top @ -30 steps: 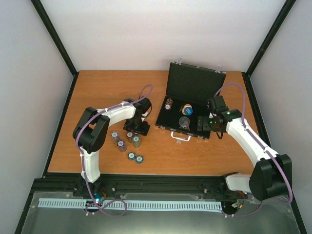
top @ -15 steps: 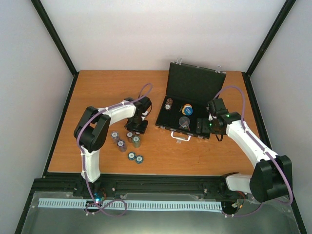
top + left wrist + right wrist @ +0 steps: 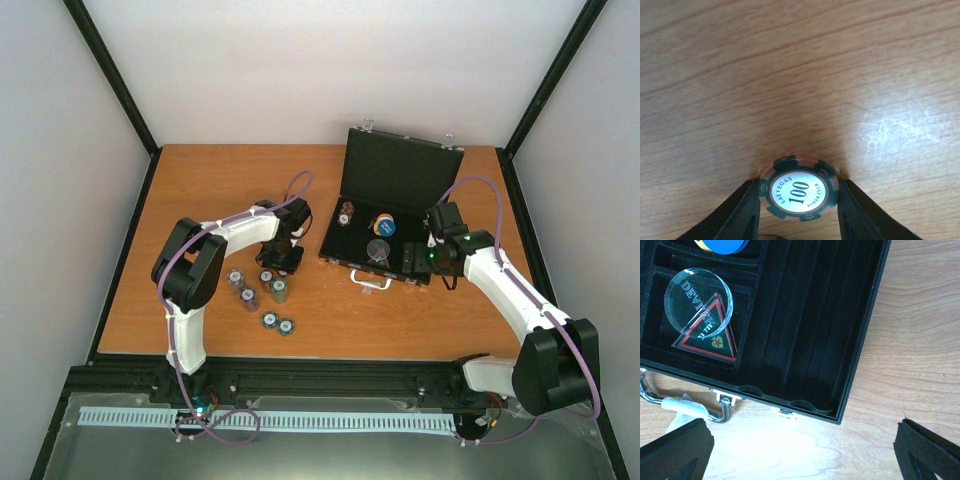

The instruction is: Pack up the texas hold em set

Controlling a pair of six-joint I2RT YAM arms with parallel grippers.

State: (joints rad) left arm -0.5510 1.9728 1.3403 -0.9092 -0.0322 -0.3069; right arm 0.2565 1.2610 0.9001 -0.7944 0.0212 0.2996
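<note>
**Left fingers closed on a chip stack**

Since a second ago, my left gripper [image 3: 271,268] has narrowed from wide open. It now clamps a chip stack [image 3: 799,188] left of centre in the overhead view. In the left wrist view, both fingers [image 3: 742,212] press against opposite edges of the stack at bottom centre. Its top chip is green and white and reads 100. The stack stands on the table [image 3: 800,75].

Four other stacks [image 3: 248,297] stand just beside it, and two loose chips [image 3: 278,323] lie lower in the frame.

My right gripper [image 3: 422,258] has barely moved. It hangs wide open over the case's lower right corner and holds nothing.

The case lies open right of centre with its lid raised. Inside are the blue disc [image 3: 384,226] and a clear disc [image 3: 697,297] resting on the triangular token [image 3: 715,342]. The silver handle [image 3: 670,402] shows at the lower left of the right wrist view.
</note>
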